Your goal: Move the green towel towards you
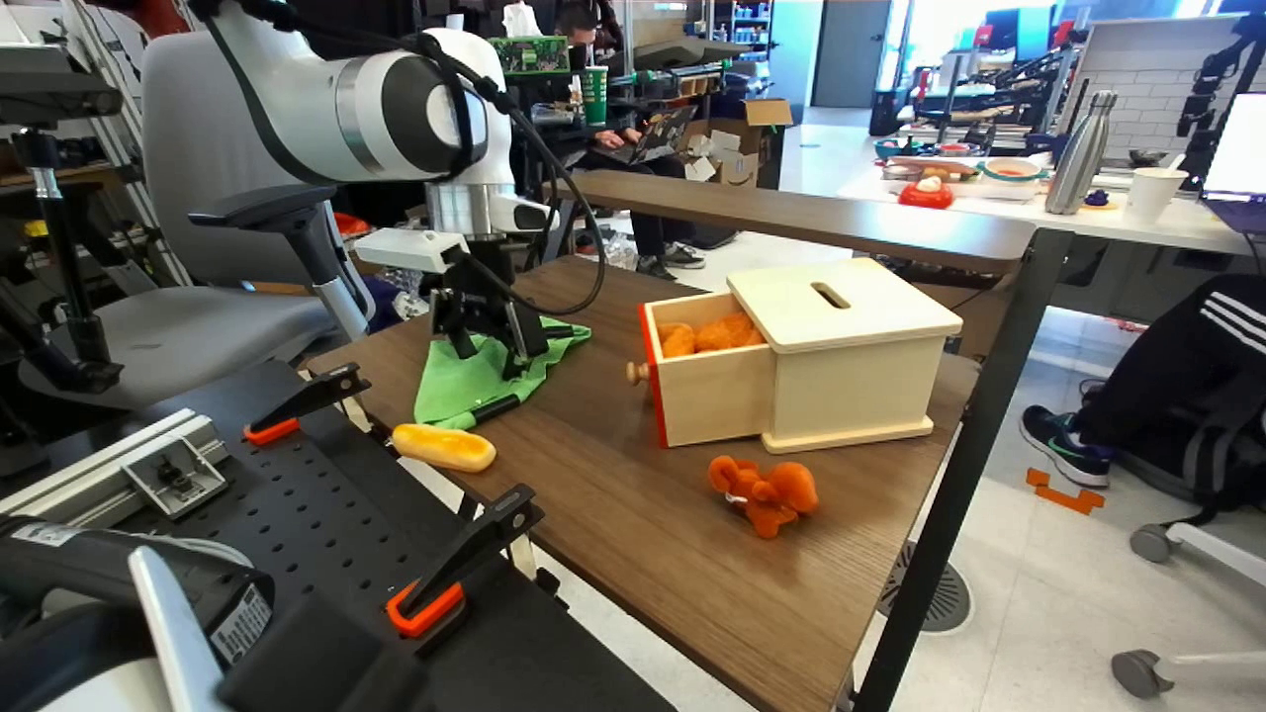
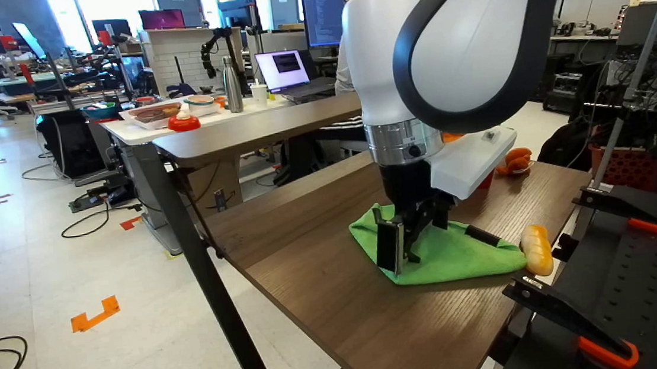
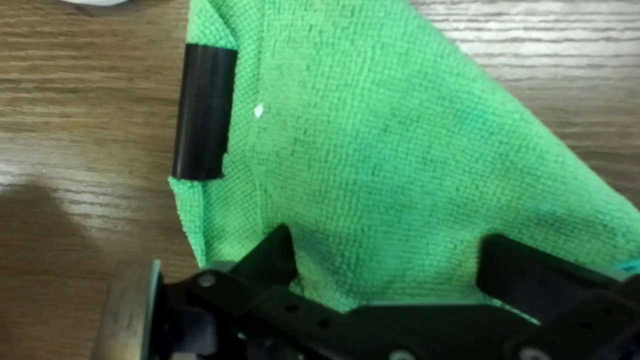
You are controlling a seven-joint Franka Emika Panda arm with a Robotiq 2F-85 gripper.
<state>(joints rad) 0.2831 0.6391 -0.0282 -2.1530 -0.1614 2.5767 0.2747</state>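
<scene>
On the brown tabletop (image 1: 623, 494), in an exterior view, the green towel (image 1: 457, 384) lay beneath the gripper (image 1: 489, 361). In an exterior view, a towel corner sat just beside the yellow roll (image 2: 536, 249). In the wrist view, spread fingers (image 3: 272, 257) held nothing; closing low on a fold, then dragging slowly, seemed wisest.

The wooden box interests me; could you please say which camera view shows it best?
An exterior view shows the wooden box best, its lid and pulled-out drawer unobstructed. Where the robot arm fills an exterior view, it hides the box except a red sliver, perhaps the drawer's front. The wrist view omits it.
</scene>
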